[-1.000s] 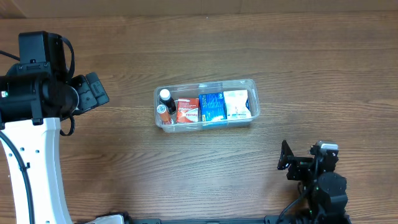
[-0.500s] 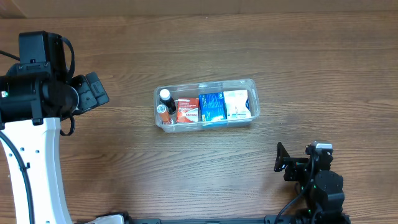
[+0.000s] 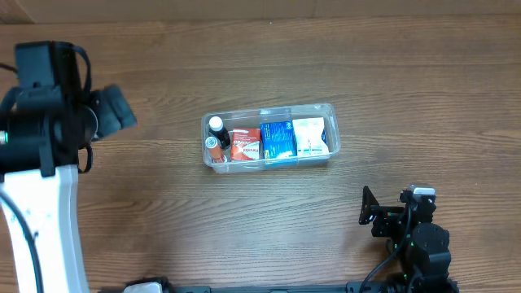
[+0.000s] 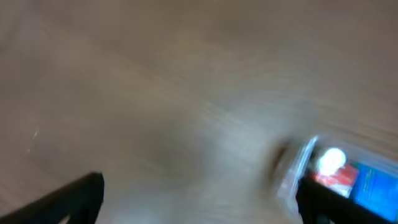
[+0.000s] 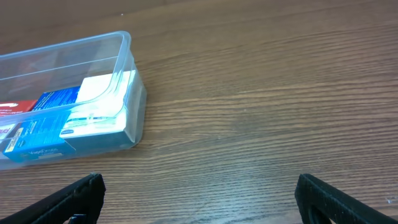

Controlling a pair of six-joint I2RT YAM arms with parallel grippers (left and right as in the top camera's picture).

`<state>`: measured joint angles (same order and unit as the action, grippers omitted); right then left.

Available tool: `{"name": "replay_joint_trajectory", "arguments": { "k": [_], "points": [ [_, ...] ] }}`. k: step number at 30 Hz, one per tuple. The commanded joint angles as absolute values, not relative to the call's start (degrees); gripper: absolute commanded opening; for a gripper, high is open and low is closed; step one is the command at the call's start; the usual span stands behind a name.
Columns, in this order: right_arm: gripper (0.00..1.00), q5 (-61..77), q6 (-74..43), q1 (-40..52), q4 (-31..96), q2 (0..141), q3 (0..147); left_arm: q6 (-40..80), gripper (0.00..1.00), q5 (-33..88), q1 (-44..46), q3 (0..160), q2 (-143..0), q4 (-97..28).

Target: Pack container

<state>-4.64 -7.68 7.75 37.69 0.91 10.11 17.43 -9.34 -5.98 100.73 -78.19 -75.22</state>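
- Writing: the red box [image 3: 245, 144] carries white lettering and the blue box [image 3: 278, 139] has pale print, but both are too small to read. The white box [image 3: 312, 136] shows a blue-marked label in the right wrist view, and no word on it can be made out.
- A dark bottle with a white cap [image 3: 216, 128] and a small white-topped orange tube [image 3: 212, 147] sit at the left end; no label can be read on either.
- Surface: a brown wood-grain counter [image 3: 407, 81] fills the overhead view. A pale tan band [image 3: 163, 8] runs along its far edge; what it is cannot be told.
- The container [image 3: 269, 112] is clear plastic, shallow and long, with rounded corners and a rim. It lies near the middle of the counter with its long side running left to right, and the five items sit in a row inside it.
- The left gripper [image 4: 199, 186] has its fingers spread wide with nothing between them. Its view is blurred, and the container's left end shows at the lower right.
- The right gripper [image 5: 199, 186] is likewise spread and empty, low over the near right of the counter, well apart from the container.
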Motion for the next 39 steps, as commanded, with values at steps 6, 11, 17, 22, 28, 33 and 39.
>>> {"name": "replay_joint_trajectory", "arguments": {
  "k": [6,11,17,22,28,33,39],
  "points": [
    [1.0,-4.2,-7.4,7.4,37.6,0.2,9.1,-0.5,1.0,4.2,-5.2,66.4,-46.5,-53.5],
    [1.0,-4.2,-7.4,7.4,37.6,0.2,9.1,-1.3,1.0,8.6,-5.2,38.5,-27.4,-41.0],
    [1.0,-4.2,-7.4,7.4,37.6,0.2,9.1,-0.8,1.0,10.7,-5.0,20.1,-11.6,-32.5],
    [1.0,-4.2,-7.4,7.4,37.6,0.2,9.1,-0.7,1.0,11.6,-2.5,12.5,-6.1,-30.7],
    [1.0,-4.2,-7.4,7.4,37.6,0.2,9.1,-1.1,1.0,11.5,-2.5,7.7,-0.9,-27.2],
    [1.0,-4.2,-7.4,7.4,37.6,0.2,9.1,-1.1,1.0,11.5,-2.5,7.7,-1.0,-27.2],
    [1.0,-4.2,-7.4,7.4,37.6,0.2,9.1,-1.1,1.0,11.5,-2.5,7.7,-1.0,-27.2]
  ]
}}
